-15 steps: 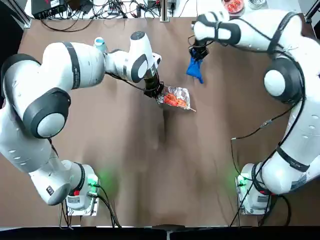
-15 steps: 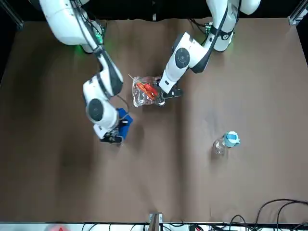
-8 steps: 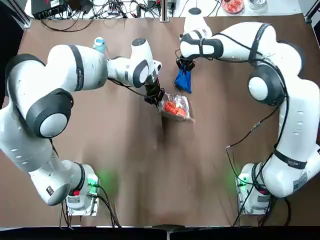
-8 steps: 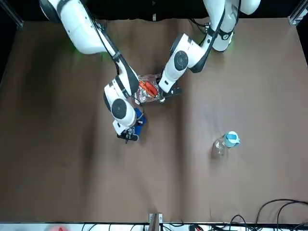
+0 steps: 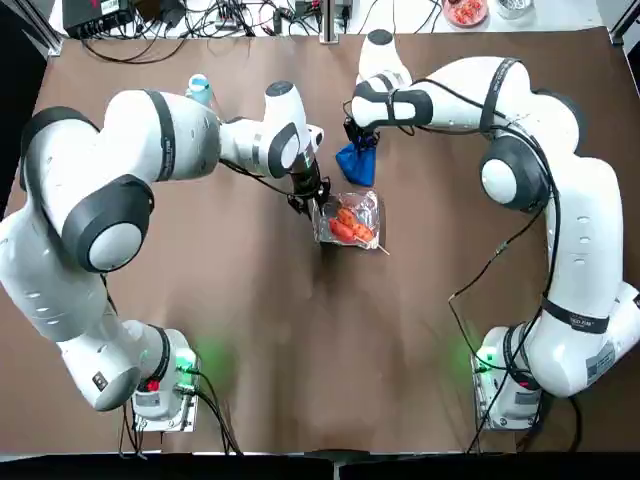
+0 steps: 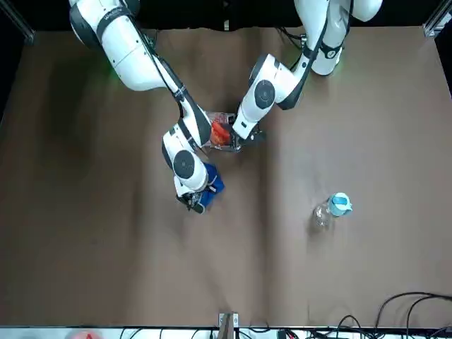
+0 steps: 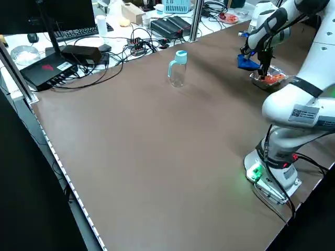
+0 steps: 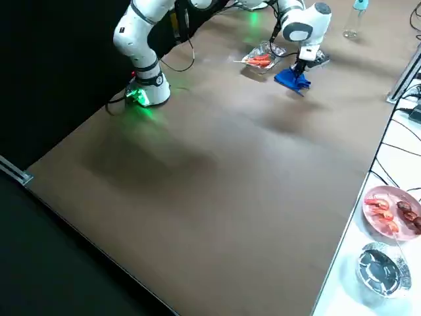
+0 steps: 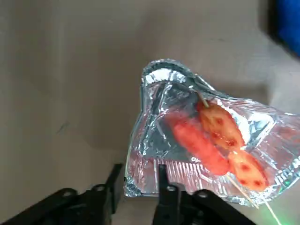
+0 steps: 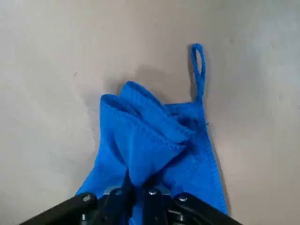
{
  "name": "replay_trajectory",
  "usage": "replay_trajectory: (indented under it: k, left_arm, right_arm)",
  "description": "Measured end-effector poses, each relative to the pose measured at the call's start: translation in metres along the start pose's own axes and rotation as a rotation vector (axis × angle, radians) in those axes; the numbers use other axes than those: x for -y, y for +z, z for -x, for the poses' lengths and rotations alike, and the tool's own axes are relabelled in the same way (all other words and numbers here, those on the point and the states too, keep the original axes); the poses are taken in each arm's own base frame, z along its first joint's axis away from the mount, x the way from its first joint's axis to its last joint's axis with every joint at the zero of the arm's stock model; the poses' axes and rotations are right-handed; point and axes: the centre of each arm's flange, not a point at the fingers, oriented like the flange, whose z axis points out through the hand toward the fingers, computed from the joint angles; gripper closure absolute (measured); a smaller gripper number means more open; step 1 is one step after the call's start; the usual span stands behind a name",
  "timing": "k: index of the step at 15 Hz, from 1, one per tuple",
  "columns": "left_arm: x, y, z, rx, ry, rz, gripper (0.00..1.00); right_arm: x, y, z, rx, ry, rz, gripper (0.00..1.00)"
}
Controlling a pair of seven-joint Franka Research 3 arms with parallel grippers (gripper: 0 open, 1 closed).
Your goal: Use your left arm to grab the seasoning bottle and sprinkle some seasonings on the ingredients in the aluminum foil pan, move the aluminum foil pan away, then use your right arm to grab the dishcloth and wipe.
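Left gripper (image 9: 138, 187): your fingers are letting go of the aluminum foil pan (image 9: 154, 140) rim, mid-table.
Right gripper (image 10: 138, 187): you're clamped tight on the dishcloth (image 10: 150, 140), just beyond the pan.
Seasoning bottle (image 6: 332, 210): upright, well apart.

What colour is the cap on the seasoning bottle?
Light blue. The cap on the seasoning bottle shows best in the left side view.

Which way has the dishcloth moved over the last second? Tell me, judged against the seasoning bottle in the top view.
Yes. The dishcloth, pinched in the right gripper, has moved toward the robot's left, closing on the seasoning bottle, which stands unmoved at the table's far edge.
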Motion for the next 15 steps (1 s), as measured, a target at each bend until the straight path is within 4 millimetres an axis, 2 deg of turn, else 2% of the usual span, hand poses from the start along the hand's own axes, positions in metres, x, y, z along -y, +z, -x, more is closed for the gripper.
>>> replay_trajectory:
  k: [2, 4, 7, 9, 10, 13, 15]
  left_arm:
    - [-0.004, -0.007, -0.004, -0.01, 0.002, 0.014, 0.44]
    - [-0.008, -0.023, -0.017, -0.045, 0.022, 0.029, 0.26]
    - [-0.006, -0.074, -0.063, -0.16, 0.062, 0.048, 0.02]
    - [0.003, -0.112, -0.097, -0.243, 0.093, 0.039, 0.01]
    - [0.016, -0.14, -0.122, -0.301, 0.139, -0.01, 0.01]
    - [0.038, -0.178, -0.153, -0.323, 0.194, -0.068, 0.01]
    - [0.054, -0.206, -0.169, -0.305, 0.224, -0.087, 0.01]
  right_arm:
    - [0.004, -0.003, 0.0, -0.014, 0.135, -0.029, 0.9]
    - [0.008, -0.006, 0.0, -0.026, 0.238, -0.061, 0.9]
    - [0.025, -0.011, 0.012, -0.058, 0.266, -0.149, 0.9]
    - [0.04, -0.013, 0.022, -0.095, 0.26, -0.259, 0.9]
    - [0.045, -0.004, 0.028, -0.106, 0.251, -0.287, 0.9]
    - [0.042, 0.002, 0.023, -0.13, 0.228, -0.279, 0.9]
    - [0.033, 0.004, 0.009, -0.144, 0.201, -0.247, 0.9]
